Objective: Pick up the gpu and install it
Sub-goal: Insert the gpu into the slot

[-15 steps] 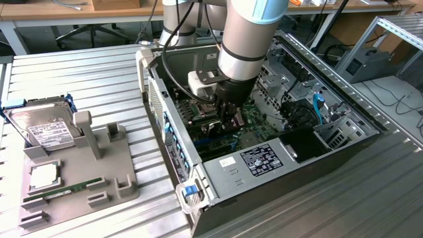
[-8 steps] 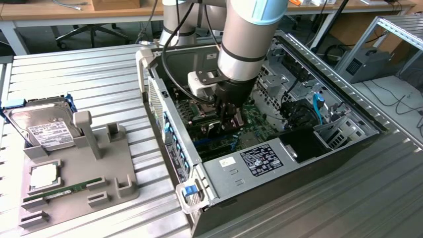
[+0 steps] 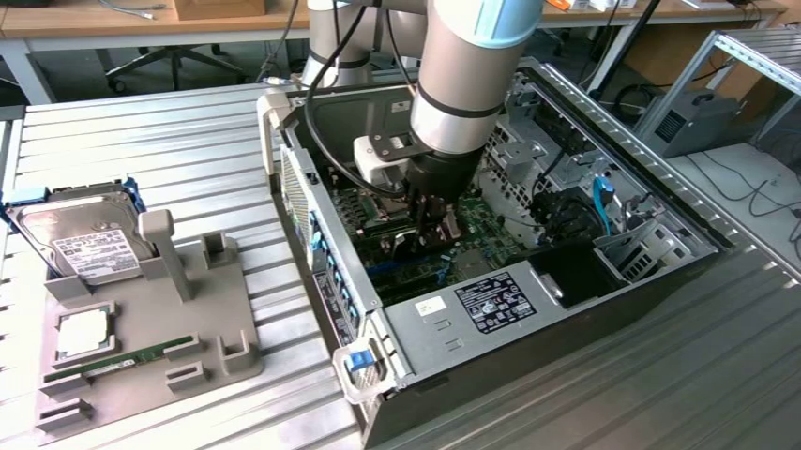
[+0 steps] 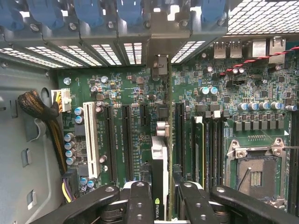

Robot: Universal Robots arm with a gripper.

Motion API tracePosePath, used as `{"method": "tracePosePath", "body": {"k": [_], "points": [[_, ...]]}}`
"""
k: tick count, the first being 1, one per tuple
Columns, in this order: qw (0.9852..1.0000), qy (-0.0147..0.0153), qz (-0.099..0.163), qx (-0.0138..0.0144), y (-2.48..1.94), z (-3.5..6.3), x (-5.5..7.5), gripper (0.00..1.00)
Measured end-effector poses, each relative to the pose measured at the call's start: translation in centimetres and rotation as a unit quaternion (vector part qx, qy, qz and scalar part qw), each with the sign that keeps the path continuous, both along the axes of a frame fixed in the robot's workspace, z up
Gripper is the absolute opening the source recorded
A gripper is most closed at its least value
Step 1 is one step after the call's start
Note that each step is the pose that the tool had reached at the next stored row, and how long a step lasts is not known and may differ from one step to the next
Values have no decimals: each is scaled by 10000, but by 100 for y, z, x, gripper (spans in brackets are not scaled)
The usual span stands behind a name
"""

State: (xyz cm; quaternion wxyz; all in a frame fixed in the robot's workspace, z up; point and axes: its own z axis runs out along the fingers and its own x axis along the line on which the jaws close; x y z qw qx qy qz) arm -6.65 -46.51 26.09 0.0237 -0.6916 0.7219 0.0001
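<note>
Inside the open computer case (image 3: pixel 564 366) the tool (image 4: pixel 163 189) clamps the gpu (image 4: pixel 159 154) (edge-on over the motherboard (image 4: pixel 126 93)). The grey tray (image 3: pixel 232 323) holds a hard drive (image 3: pixel 82 239) and memory stick (image 3: pixel 119 361).

Gripper (image 4: pixel 164 198) clamps the gpu (image 4: pixel 158 156) edge-on over the motherboard (image 4: pixel 135 93); from it, white slot (image 4: pixel 91 140) at ten o'clock, CPU socket (image 4: pixel 254 170) at two

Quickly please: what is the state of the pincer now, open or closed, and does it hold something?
Pincer: closed, holding the graphics card edge-on over the motherboard.
</note>
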Motion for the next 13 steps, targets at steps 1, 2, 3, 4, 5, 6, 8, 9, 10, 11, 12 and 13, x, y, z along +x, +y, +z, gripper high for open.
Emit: {"method": "tracePosePath", "body": {"k": [1,2,3,4,5,6,8,9,10,11,12,13], "points": [[10000,0,0,0,0,0,0,27],[10000,0,0,0,0,0,0,27],[10000,-1,0,1,0,0,0,27],[10000,-1,0,2,0,1,0,27],[10000,0,5,2,0,4,0,27],[10000,-1,9,2,0,5,0,27],[10000,0,13,2,0,10,0,27],[10000,-1,14,3,0,10,0,27],[10000,-1,15,3,0,11,0,27],[10000,0,16,3,0,11,0,27],[10000,0,22,5,0,12,0,27],[10000,0,32,9,0,12,0,27]]}}
